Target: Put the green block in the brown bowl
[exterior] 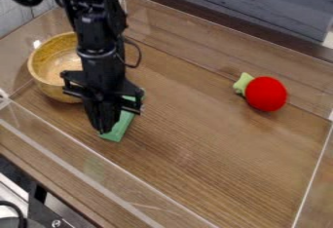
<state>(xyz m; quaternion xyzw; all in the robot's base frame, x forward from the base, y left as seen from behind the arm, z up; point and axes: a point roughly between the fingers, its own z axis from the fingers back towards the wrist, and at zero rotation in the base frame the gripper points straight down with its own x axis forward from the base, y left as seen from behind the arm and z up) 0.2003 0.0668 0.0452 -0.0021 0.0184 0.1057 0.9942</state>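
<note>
The black two-fingered gripper (115, 118) points straight down at the dark wood-grain worktop (208, 164), and its fingers are drawn in close together over the left side of the flat, elongated light-green rectangular block (117, 128), with nothing between them. The fingers cover the left part of the block, so its right side, part of its far end and its near end show, the last jutting out below and slightly to the right of the fingertips. The block lies low on the worktop surface; whether it rests fully on the wood or is raised a little cannot be told from this view. The round light-brown wooden bowl (47, 68) with its thick rim stands on the worktop to the left of and behind the gripper, near it but apart from the block, and the arm's black body partly hides the bowl's right edge. Well apart on the right side of the worktop lies a red round toy (267, 93) with a small green leaf at its left end. A clear plastic wall (156, 188) runs along the near edge of the worktop.
</note>
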